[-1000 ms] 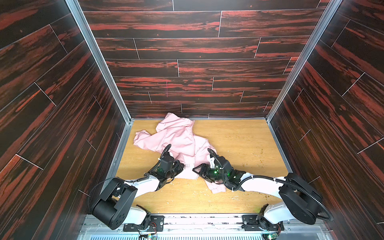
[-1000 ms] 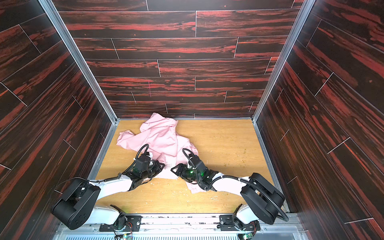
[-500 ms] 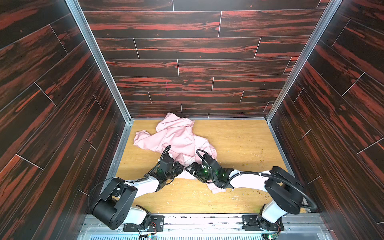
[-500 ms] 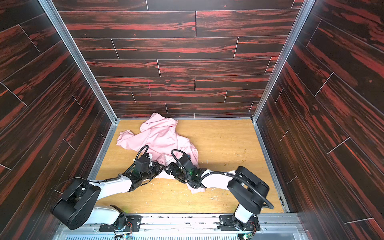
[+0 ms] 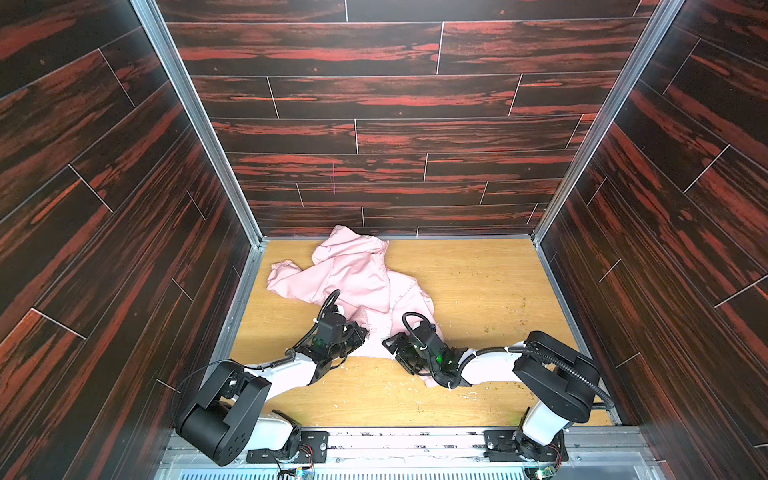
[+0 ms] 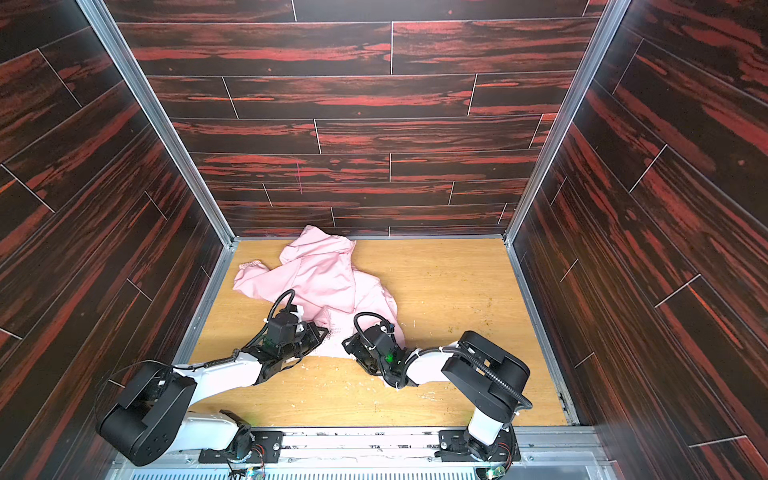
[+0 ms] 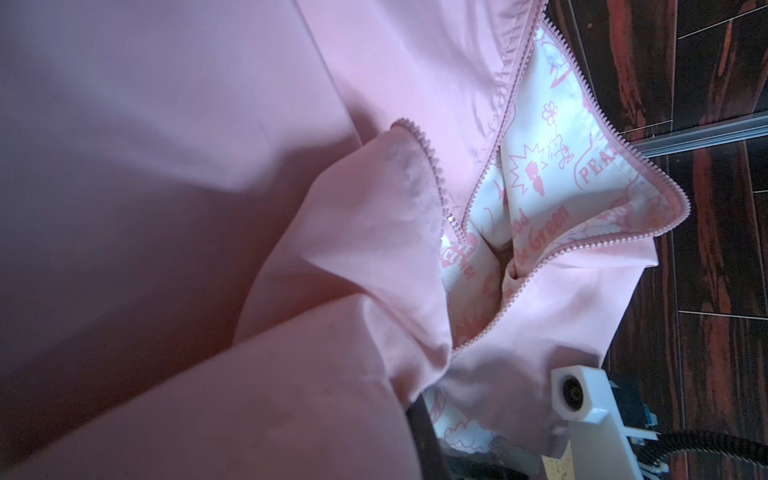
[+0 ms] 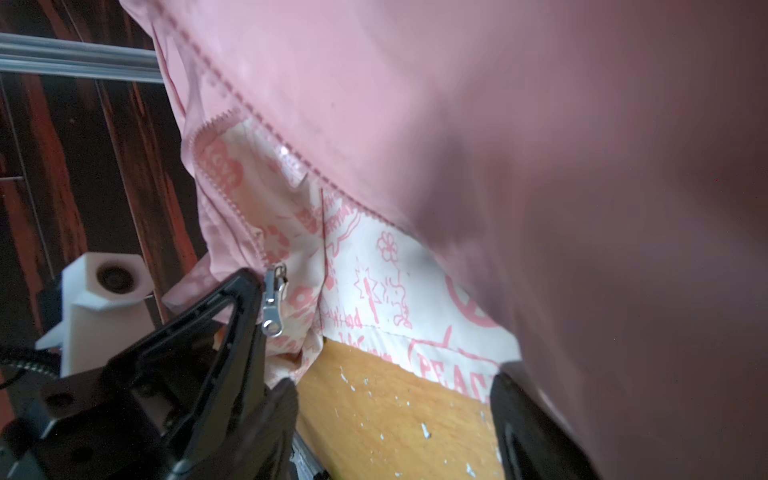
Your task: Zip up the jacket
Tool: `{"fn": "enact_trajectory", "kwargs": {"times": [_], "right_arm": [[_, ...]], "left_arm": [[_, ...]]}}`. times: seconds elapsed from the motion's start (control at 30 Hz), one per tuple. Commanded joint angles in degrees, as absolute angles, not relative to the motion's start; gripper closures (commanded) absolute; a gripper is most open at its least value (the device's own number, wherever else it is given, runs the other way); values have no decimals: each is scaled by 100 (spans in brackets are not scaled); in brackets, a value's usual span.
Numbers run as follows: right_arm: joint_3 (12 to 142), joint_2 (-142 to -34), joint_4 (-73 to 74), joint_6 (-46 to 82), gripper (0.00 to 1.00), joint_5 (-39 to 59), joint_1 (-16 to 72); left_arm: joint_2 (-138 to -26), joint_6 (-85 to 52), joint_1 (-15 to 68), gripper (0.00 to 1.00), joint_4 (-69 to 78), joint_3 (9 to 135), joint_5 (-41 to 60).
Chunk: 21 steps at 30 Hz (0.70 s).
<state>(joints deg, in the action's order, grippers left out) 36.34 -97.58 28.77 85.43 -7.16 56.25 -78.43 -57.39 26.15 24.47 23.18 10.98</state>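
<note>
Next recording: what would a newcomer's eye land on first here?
The crumpled pink jacket on the wooden table, toward the back left, stands out against dark walls. At its near hem the left gripper is shut on it, the right gripper open beside. In the right wrist view a silver zipper slider hangs by the printed lining.

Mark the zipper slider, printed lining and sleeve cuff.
zipper slider [image 8: 273,302], right wrist view, metal pull
printed lining [image 7: 540,166], left wrist view, between tooth rows
sleeve cuff [image 5: 283,266], in a top view, gathered end
</note>
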Motion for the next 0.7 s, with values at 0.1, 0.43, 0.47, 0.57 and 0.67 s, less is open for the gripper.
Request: {"fn": "enact_trajectory", "kwargs": {"times": [0.1,0.43,0.47,0.57,0.67], "right_arm": [[3608,-9555,2426,8479,35,-1608,5608],[3282,-9538,3014,8310,48,-1940,5338],[3249,-9507,3058,8259,48,-1970,5303],[3162,-9462,3318,8053,50,-2022,5183],[3082,-9545,3698,7914,52,-1942,5027]], "left_arm": [[-7648,-5695,2584,100,2527,2198,1115],[-7515,-5662,2584,100,2457,2153,1159],[-7511,-5644,2583,100,2433,2164,1175],[-7513,-5619,2593,100,2371,2179,1227],[-7563,-5599,2640,100,2362,2197,1262]]}}
